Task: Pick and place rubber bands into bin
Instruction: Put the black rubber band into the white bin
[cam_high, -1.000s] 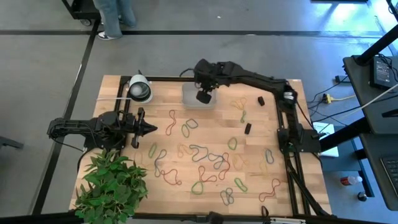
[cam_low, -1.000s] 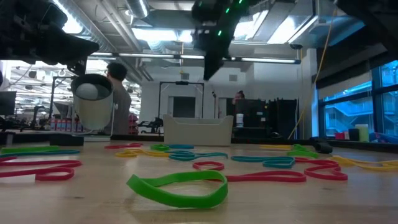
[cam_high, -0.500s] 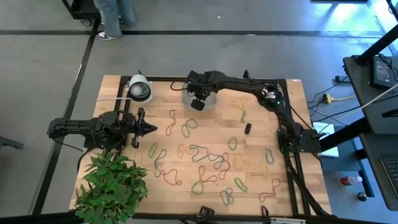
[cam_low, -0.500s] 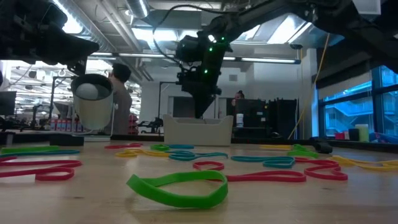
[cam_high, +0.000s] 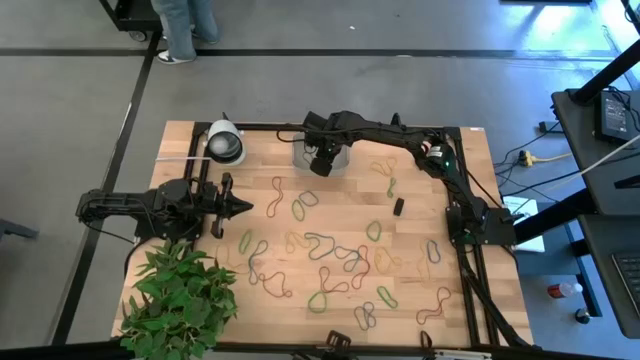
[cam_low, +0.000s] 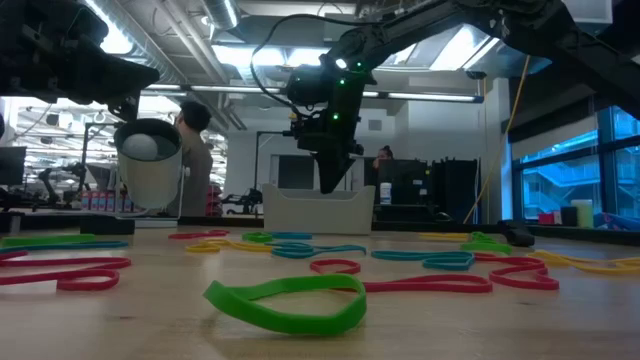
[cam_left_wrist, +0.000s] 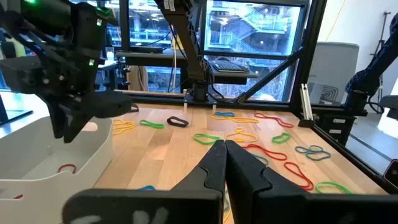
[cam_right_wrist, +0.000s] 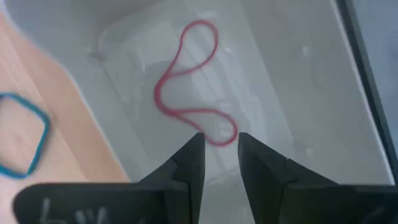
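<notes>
1. The right hand (cam_high: 321, 162) hung over the bin (cam_high: 303, 157) at the upper centre of the overhead frame, its arm reaching in from the right edge of the tabletop (cam_high: 420, 200).
2. From the right wrist camera, its two dark fingers (cam_right_wrist: 189, 163) stood slightly apart with nothing between them; the hand had let go.
3. A red rubber band (cam_right_wrist: 189, 87) lay loose on the pale floor of the bin, just beyond those fingertips.
4. A blue band (cam_right_wrist: 22, 134) lay on the wood just outside the bin wall, at the left edge of that same frame.
5. In the table-level view, the right hand pointed straight down into the bin (cam_low: 318, 211), centre of frame.
6. The left hand (cam_high: 243, 207) rested at the left side of the overhead frame, well apart from the bin, clenched shut and empty; its fingers (cam_left_wrist: 211, 163) met at a point in its own wrist view.
7. Many rubber bands (cam_high: 330, 250) were scattered across the lower middle of the overhead frame.
8. A green band (cam_low: 285, 302) lay nearest the table-level camera, lower centre.
9. A leafy plant (cam_high: 180, 300) filled the lower left corner of the overhead frame.
10. A white lamp (cam_high: 224, 143) stood at upper left.
</notes>
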